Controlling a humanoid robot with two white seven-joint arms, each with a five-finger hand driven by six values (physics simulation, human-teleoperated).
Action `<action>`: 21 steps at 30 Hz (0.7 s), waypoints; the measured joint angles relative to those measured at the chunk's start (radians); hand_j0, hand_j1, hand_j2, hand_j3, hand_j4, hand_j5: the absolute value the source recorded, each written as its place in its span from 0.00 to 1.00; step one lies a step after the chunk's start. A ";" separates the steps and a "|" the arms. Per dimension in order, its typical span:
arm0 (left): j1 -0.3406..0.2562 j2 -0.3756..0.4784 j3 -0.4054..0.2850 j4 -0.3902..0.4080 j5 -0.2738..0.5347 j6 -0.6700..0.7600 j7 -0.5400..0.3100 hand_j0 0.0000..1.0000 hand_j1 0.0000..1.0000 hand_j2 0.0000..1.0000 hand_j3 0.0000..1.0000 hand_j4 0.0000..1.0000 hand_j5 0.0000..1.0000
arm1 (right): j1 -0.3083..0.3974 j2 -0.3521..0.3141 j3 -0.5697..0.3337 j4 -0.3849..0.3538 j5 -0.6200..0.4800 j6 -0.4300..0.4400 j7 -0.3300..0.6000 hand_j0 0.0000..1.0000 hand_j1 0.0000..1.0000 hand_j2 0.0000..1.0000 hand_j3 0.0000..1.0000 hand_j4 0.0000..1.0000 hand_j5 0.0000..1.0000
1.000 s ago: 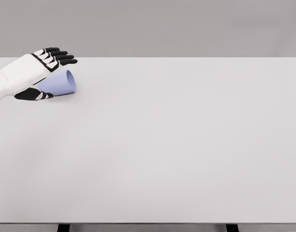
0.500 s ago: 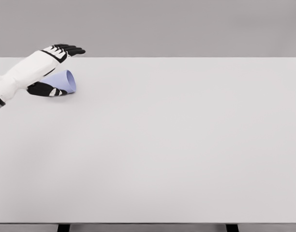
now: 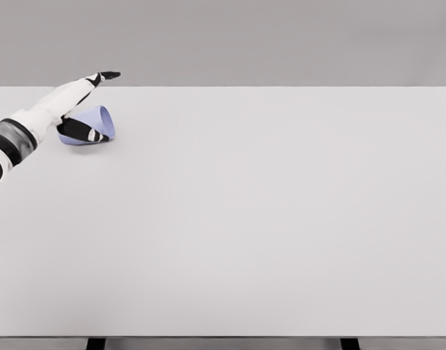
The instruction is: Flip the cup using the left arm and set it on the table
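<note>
The white-and-black left hand (image 3: 71, 109) reaches in over the table's far left corner, thumb tucked against the near side of the cup, long fingers (image 3: 99, 76) stretched flat over the top, so it brackets the cup without closing. Just beyond the thumb lies the pale lavender plastic cup (image 3: 99, 122), on its side on the plain white table (image 3: 267, 219), mouth facing right. Good form here, I'd say: curl those fingers evenly round the wall before rotating, or it may roll away.
</note>
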 measured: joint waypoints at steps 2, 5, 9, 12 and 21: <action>-0.006 -0.005 -0.014 0.010 0.001 0.030 0.000 1.00 1.00 1.00 1.00 1.00 1.00 | 0.000 0.000 0.000 0.000 0.000 0.000 0.000 1.00 1.00 1.00 1.00 1.00 1.00; -0.006 -0.009 -0.025 0.021 0.002 0.061 0.000 1.00 1.00 1.00 1.00 1.00 1.00 | 0.000 0.000 0.000 0.000 0.000 0.000 0.000 1.00 1.00 1.00 1.00 1.00 1.00; -0.015 -0.011 -0.034 0.037 0.002 0.104 0.000 1.00 1.00 1.00 1.00 1.00 1.00 | 0.000 0.000 0.000 0.000 0.000 0.000 0.000 1.00 1.00 1.00 1.00 1.00 1.00; -0.046 -0.018 -0.046 0.069 0.002 0.120 0.001 1.00 1.00 1.00 1.00 1.00 1.00 | 0.000 0.000 0.000 0.000 0.000 0.000 0.000 1.00 1.00 1.00 1.00 1.00 1.00; -0.101 -0.081 -0.115 0.168 -0.004 0.190 0.091 1.00 1.00 1.00 1.00 1.00 1.00 | 0.000 0.000 0.000 0.000 0.000 0.000 0.000 1.00 1.00 1.00 1.00 1.00 1.00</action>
